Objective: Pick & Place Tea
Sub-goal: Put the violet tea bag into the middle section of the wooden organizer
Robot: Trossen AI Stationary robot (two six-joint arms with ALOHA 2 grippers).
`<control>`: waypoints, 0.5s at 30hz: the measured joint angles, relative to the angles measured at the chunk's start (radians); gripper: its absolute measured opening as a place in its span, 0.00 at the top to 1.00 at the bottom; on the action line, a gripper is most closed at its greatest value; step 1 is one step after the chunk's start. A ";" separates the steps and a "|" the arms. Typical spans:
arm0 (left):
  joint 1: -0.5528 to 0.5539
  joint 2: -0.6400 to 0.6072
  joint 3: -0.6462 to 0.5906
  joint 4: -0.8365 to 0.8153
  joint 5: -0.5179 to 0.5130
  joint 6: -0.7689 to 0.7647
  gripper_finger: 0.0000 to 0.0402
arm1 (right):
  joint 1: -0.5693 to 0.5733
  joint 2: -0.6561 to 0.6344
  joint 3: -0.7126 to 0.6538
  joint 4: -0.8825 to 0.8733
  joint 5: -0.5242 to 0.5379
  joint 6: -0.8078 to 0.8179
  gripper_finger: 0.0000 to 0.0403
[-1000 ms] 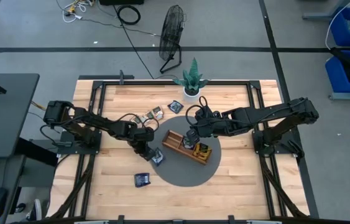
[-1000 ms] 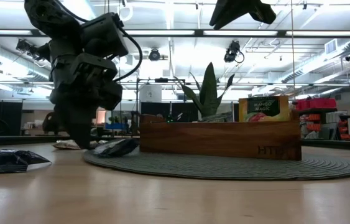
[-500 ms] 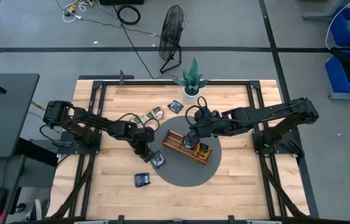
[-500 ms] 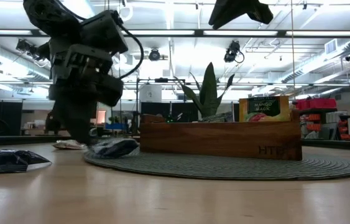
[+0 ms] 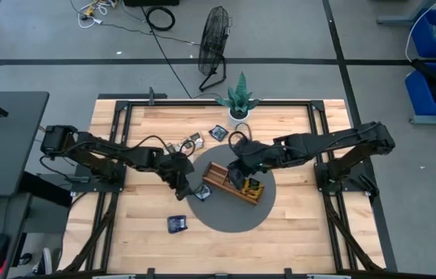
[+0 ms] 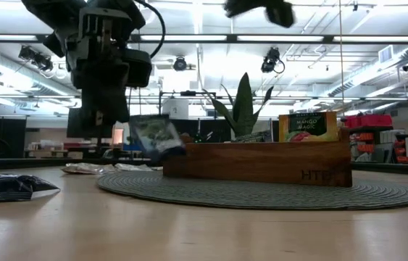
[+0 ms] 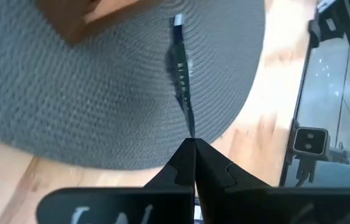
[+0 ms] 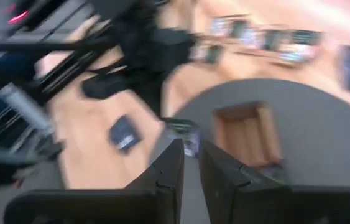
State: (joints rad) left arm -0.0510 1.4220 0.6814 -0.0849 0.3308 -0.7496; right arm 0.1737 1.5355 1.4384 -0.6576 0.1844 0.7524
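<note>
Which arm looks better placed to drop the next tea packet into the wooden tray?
The left one, probably. Its tool is shut on a dark sachet, lifted off the mat beside the tray. The right tool hovers over the tray and seems to hold nothing.

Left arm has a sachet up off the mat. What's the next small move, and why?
Probably carry it sideways toward the wooden tray. The left gripper is shut on a dark tea sachet, which hangs clear of the round mat, beside the tray's near end and not yet over a compartment. The right gripper hovers over the tray, so I'd go slowly to avoid contact.
</note>
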 joint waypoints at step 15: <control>-0.063 -0.032 0.000 0.026 -0.002 0.024 1.00 | -0.030 0.178 0.000 0.134 -0.229 -0.323 0.64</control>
State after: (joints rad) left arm -0.1138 1.3896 0.6819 -0.0587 0.3290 -0.7256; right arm 0.1439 1.7135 1.4387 -0.5238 -0.0448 0.4290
